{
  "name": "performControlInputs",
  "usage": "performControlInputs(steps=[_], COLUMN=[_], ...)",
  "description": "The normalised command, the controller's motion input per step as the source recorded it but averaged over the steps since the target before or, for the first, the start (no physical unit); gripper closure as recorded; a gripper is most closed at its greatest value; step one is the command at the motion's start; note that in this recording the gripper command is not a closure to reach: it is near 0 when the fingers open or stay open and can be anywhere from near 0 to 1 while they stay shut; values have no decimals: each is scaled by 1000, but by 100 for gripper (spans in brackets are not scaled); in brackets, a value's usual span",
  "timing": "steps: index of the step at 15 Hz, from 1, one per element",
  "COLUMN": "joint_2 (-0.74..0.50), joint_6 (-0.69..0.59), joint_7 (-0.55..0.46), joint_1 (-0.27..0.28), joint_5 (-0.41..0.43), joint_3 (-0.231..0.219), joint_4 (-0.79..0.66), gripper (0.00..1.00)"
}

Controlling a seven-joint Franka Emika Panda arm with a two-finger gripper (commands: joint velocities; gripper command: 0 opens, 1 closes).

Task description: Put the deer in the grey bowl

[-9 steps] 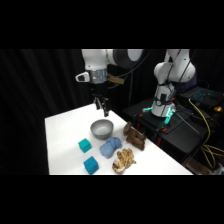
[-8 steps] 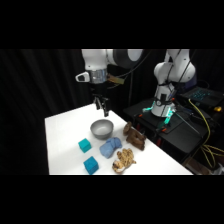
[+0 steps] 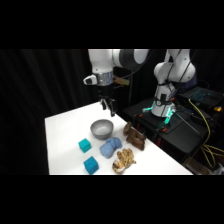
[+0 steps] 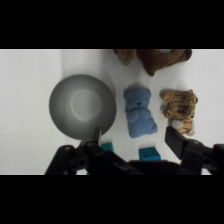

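White, rounded arm [image 3: 117, 59] segments with dark joint bands; a grey wrist ring above the black two-finger gripper [image 3: 108, 106]. The base [image 3: 164, 106] glows teal, with yellow cables [image 3: 204, 120] alongside.

deer [image 3: 135, 136] open from above; blue toy [image 3: 110, 147] close beside, bowl [image 3: 102, 129] near.

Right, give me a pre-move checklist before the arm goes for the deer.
1. Gripper open: ok, fingers spread, nothing between them.
2. Deer free to grasp: ok, on the table, apart from the blue toy.
3. Grey bowl empty: ok.
4. Gripper over the deer: not ok, it hangs above the gap between the bowl and the blue toy.
5. Deer's pose: cannot tell, cut off at the wrist view's edge.
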Motion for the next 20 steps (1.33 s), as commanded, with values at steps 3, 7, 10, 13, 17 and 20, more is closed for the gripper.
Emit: performControlInputs(steps=[3, 7, 10, 13, 17, 20], joint_2=[-576, -369, -118, 260, 358, 395], joint_6=[307, 547, 610, 551, 381, 273], joint_7=[6, -134, -455, -569, -578, -336], joint_1=[0, 28, 128, 200, 160, 4], joint_5=[124, 258, 421, 468, 558, 313], joint_3=[19, -20, -70, -88, 35, 252], joint_4=[-745, -662, -467, -108, 5, 43], gripper=[0, 0, 0, 0, 0, 0])
